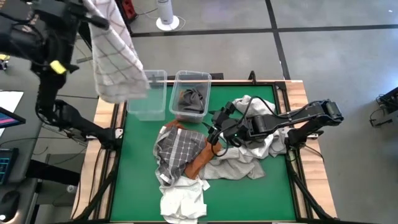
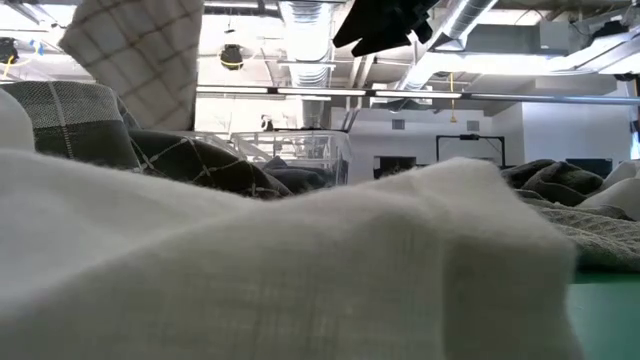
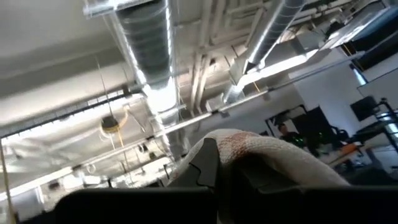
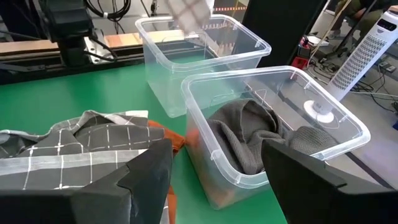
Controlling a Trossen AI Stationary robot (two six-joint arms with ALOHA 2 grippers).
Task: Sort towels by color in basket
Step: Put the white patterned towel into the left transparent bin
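White towel with thin red checks (image 1: 115,59): hangs with its long axis near vertical, top end pinched by the left pincer (image 1: 93,14), free end dangling at about 11 o'clock of the counter (image 1: 249,193), just above the left of two clear bins (image 1: 148,96). In the left wrist view the cloth (image 3: 261,149) drapes over the closed fingers (image 3: 208,165), which point up toward the ceiling ducts. The left arm is raised high, folded beyond the counter's far-left corner.

Right bin (image 1: 191,93), at 12 o'clock: one dark grey towel (image 4: 249,140) lies crumpled inside. The left bin is empty.

Centre of the counter: one grey towel with white grid (image 1: 179,149) lies spread over one rust-orange towel (image 1: 198,163), whose long axis runs from 12 to 6 o'clock. One white towel (image 1: 183,199) lies bunched at 6 o'clock. A light grey towel (image 1: 249,158) sprawls at 3 o'clock.

The right arm reaches low from 3 o'clock across the light grey towel, its right pincer (image 1: 214,130) pointing toward the right bin; the fingers (image 4: 146,177) are spread apart and hold nothing.
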